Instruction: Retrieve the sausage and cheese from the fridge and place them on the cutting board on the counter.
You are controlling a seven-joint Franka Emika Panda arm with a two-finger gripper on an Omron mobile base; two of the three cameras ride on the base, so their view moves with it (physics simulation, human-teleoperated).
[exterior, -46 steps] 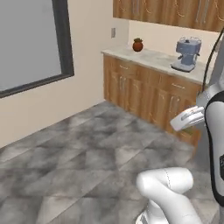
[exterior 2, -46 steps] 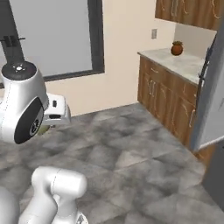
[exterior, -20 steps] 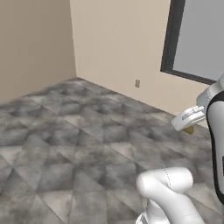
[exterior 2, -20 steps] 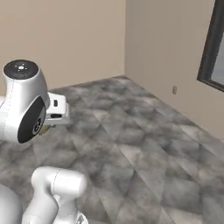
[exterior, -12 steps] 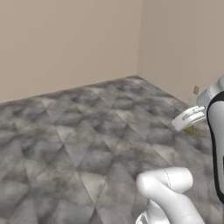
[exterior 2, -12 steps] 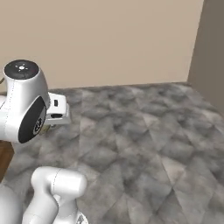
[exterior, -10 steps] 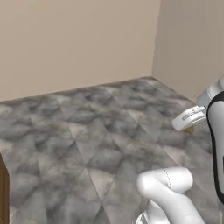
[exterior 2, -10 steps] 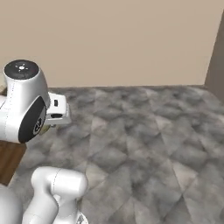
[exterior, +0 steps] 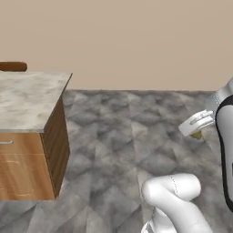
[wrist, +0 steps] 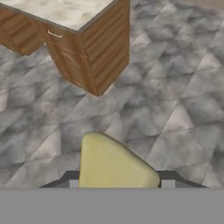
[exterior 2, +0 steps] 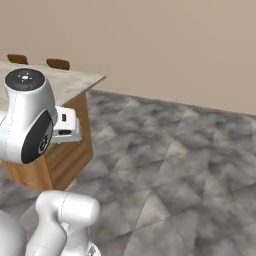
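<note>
My gripper (wrist: 118, 180) is shut on the cheese (wrist: 111, 164), a yellowish wedge that stands up between the two dark fingertips in the hand view. From the left base view the gripper (exterior: 198, 129) hangs at the right edge over the floor, with a bit of the cheese (exterior: 196, 135) showing under it. The counter (exterior: 28, 97) is a marble-topped island with wooden drawers at the left, and its corner (wrist: 89, 17) lies ahead of the hand. The counter (exterior 2: 75, 81) stands behind my arm in the right base view. The sausage, the fridge and the cutting board are out of view.
Grey stone floor (exterior: 136, 136) spreads between me and a plain beige wall (exterior: 136, 41). Brown chair backs (exterior 2: 58, 63) rise beyond the counter's far edge. A silver drawer handle (wrist: 54, 34) shows on the counter's front.
The whole picture has swung as the base turned: the room corner slid out and the counter came in at the left. The cheese stays in the gripper.
</note>
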